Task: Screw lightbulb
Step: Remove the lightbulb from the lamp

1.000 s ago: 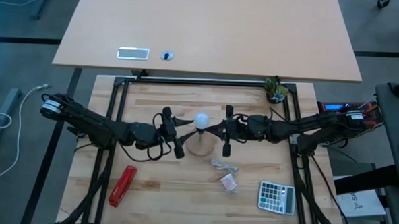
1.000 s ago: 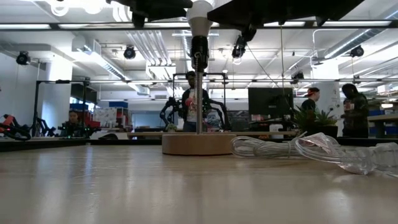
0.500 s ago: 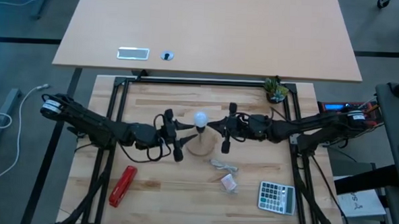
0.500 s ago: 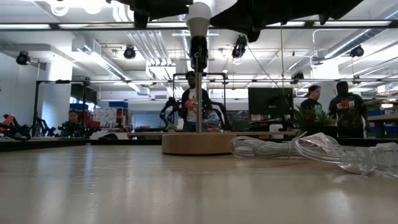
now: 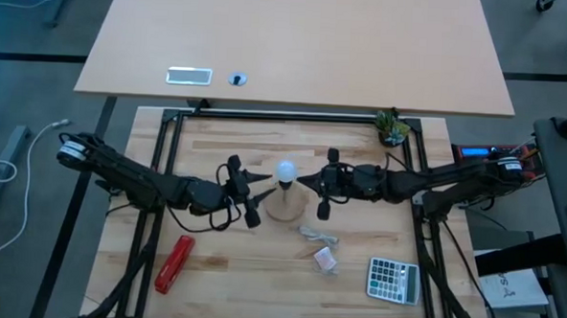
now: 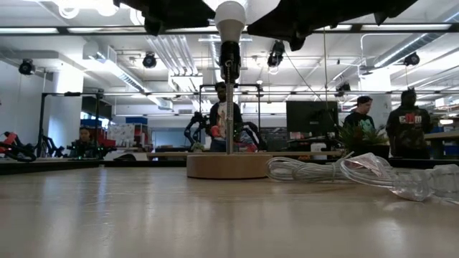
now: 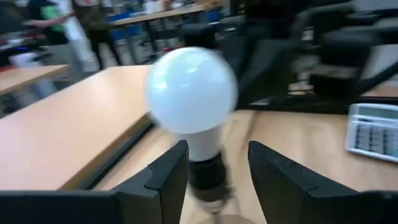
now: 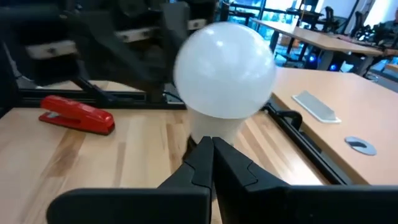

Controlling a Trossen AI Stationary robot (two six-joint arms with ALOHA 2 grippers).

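The white frosted lightbulb (image 5: pixel 285 171) sits upright in the black socket (image 6: pixel 229 57) of a thin rod standing on the round wooden disc (image 6: pixel 229 165). My left gripper (image 5: pixel 255 194) is open at the bulb's left. In the left wrist view its fingers (image 7: pixel 166 169) stand on either side of the socket (image 7: pixel 206 179) below the bulb (image 7: pixel 191 90). My right gripper (image 5: pixel 305 181) is at the bulb's right, level, with its fingertips (image 8: pixel 208 149) shut together in front of the bulb's neck (image 8: pixel 214 127). My right gripper's shut fingertips (image 8: pixel 208 149) stand level at the bulb's white neck (image 8: pixel 224 130), coming from the table's right. I cannot tell whether they touch it.
A coiled clear cord (image 5: pixel 318 235) and a small pinkish packet (image 5: pixel 326 261) lie just near of the disc. A red stapler (image 5: pixel 173 263) lies near left, a calculator (image 5: pixel 393 279) near right, a small plant (image 5: pixel 392 127) far right. People stand in the room beyond (image 6: pixel 409 122).
Both grippers have drawn back a little from the bulb, the left toward the table's left edge and the right toward its right edge. The bulb stays upright in the socket.
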